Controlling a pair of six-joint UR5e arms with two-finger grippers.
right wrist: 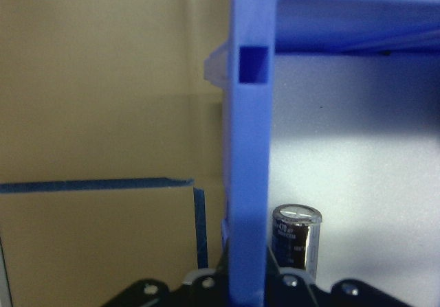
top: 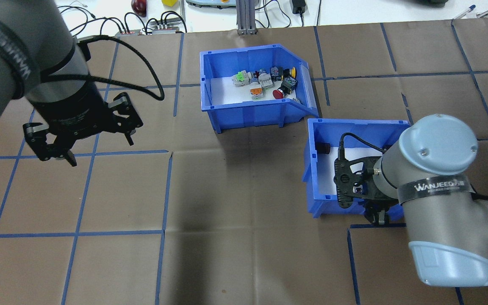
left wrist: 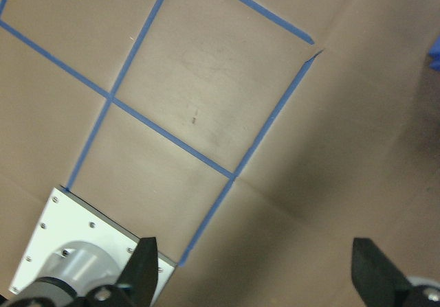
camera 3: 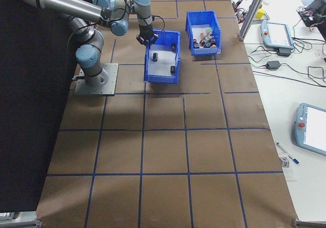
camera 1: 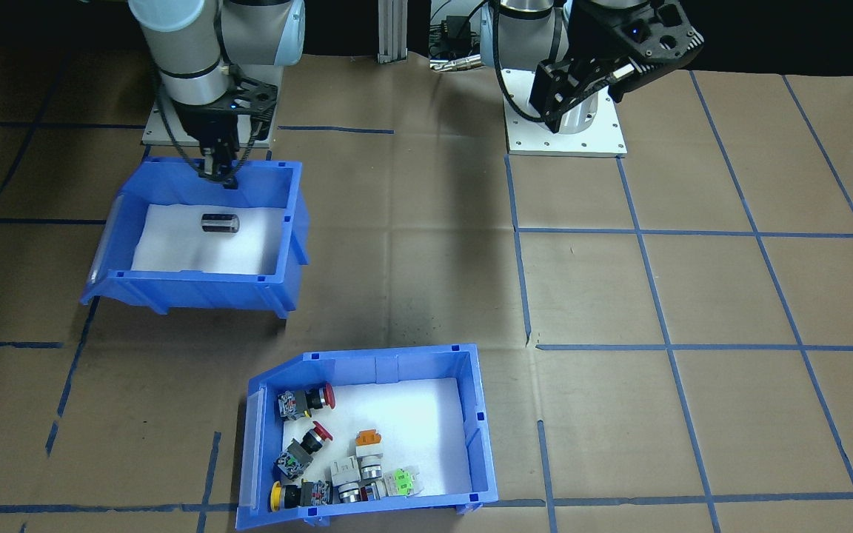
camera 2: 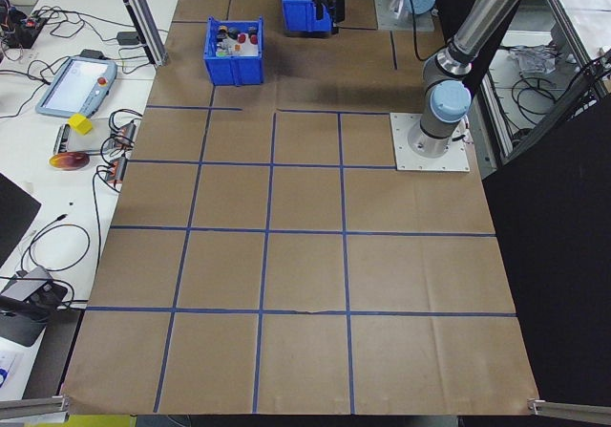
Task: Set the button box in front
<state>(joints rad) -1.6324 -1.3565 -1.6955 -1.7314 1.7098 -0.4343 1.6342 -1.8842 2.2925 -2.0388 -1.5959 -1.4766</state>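
The button box [camera 1: 474, 414], a blue bin with a white liner, holds several push buttons with red, yellow, orange and green caps. It sits at the table's far side from the robot, also visible in the overhead view [top: 244, 112]. My right gripper [camera 1: 219, 176] is shut on the near wall of the other blue bin [camera 1: 289, 222], not the button box. In the right wrist view that bin wall [right wrist: 247, 183] runs between the fingers, with a dark cylinder [right wrist: 297, 242] beside it. My left gripper [top: 100, 148] hangs open over bare table, holding nothing, far from both bins.
The gripped bin [top: 316, 182] stands close beside the button box's corner. The arm bases [camera 1: 567, 129] are bolted near the table's robot edge. Brown paper with blue tape grid lines [left wrist: 172, 139] covers the table.
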